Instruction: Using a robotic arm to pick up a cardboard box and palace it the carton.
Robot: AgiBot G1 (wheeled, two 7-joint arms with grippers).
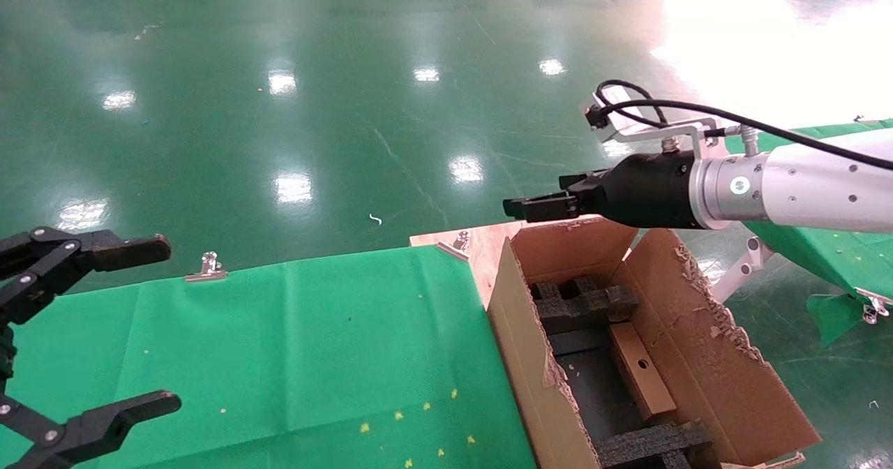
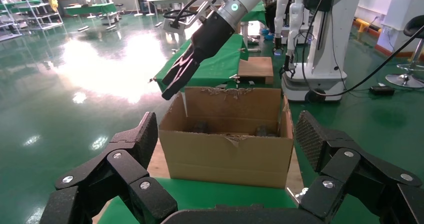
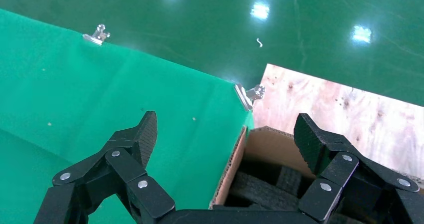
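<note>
Black left gripper (image 1: 91,329): parked over green-clothed table (image 1: 293,343), fingers spread.
Large brown corrugated carton (image 1: 516,357): small flat cardboard box (image 1: 642,370) already inside.
White right arm's gripper (image 1: 541,207): above carton, spread, empty.
Risk: lowering could snag torn flaps.

Glossy white robotic arm (image 1: 816,188), silver collar, green sticker, black cable, black screw-studded linkage jaws

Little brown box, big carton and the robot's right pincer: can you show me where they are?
Cardboard box (image 1: 640,370): head view, on its top face near the round hole.
Carton (image 1: 519,322): head view, on its left outer wall.
Right pincer (image 1: 520,207): head view, at the fingertips, above the carton's far edge.
</note>
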